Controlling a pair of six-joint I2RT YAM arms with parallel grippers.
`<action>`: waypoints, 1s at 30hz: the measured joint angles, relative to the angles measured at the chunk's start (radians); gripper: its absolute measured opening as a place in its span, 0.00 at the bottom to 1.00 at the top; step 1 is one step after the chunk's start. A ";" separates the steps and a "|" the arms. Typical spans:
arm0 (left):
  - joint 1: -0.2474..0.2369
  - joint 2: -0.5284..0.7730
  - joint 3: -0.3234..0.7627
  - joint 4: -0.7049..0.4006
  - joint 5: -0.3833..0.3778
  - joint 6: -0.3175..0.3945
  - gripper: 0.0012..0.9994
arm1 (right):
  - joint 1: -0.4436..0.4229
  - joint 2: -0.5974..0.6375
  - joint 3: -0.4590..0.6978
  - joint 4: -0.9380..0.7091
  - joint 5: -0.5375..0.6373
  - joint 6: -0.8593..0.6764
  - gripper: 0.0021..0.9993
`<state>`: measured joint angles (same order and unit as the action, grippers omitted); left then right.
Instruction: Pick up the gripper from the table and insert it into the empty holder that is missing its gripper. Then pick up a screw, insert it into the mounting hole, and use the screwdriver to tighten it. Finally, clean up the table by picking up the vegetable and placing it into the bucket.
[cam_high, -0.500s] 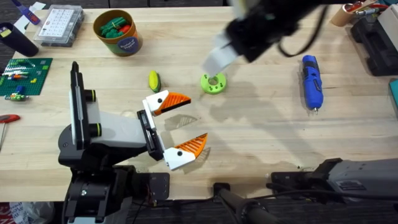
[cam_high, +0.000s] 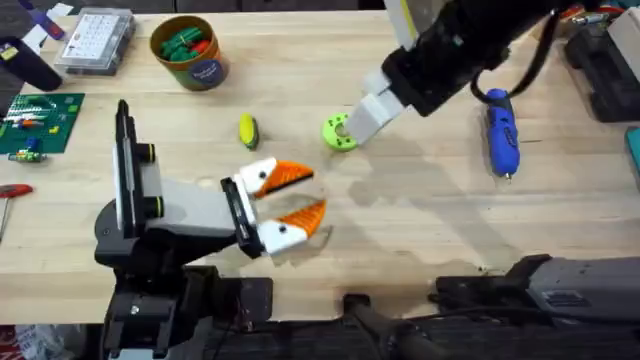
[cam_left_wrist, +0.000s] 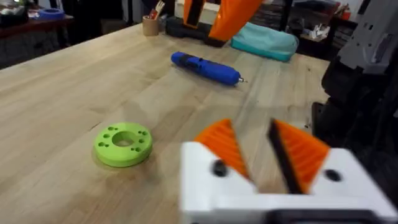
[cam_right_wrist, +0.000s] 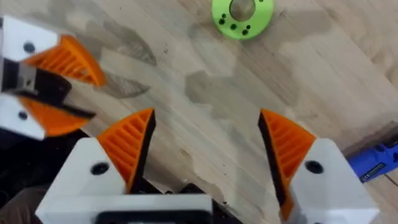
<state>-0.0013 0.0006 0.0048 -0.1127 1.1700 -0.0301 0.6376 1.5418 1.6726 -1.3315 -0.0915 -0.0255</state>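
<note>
Your left gripper (cam_high: 296, 200), white with orange ribbed pads, hovers low over the wooden table (cam_high: 420, 230), fingers about half open, holding nothing. Your right gripper (cam_right_wrist: 208, 146) hangs spread wide above the flat green disc (cam_high: 339, 132). The thick blue cylindrical screwdriver (cam_high: 501, 132) lies to the right. The small yellow vegetable (cam_high: 247, 130) sits below the round orange-tan bucket (cam_high: 192, 52).

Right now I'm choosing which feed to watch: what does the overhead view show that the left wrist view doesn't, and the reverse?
Overhead alone: the bucket, the vegetable, and the compartment box. Left wrist alone: a fuller view of the teal pouch and the cup of tools at the table's far end. Both share the green disc, the screwdriver, and the left gripper.
</note>
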 joint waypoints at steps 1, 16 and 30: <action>0.000 0.000 0.000 0.000 0.000 0.000 0.34 | 0.000 -0.009 0.000 -0.001 0.000 -0.001 0.98; 0.000 0.000 0.000 -0.005 0.001 0.002 0.00 | -0.119 -0.291 -0.037 -0.060 0.092 0.097 0.98; 0.000 0.000 0.001 -0.007 0.008 0.000 0.00 | -0.642 -0.399 -0.378 0.174 0.142 0.127 0.98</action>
<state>-0.0013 0.0006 0.0055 -0.1196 1.1777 -0.0299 -0.0040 1.1427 1.2941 -1.1574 0.0509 0.1013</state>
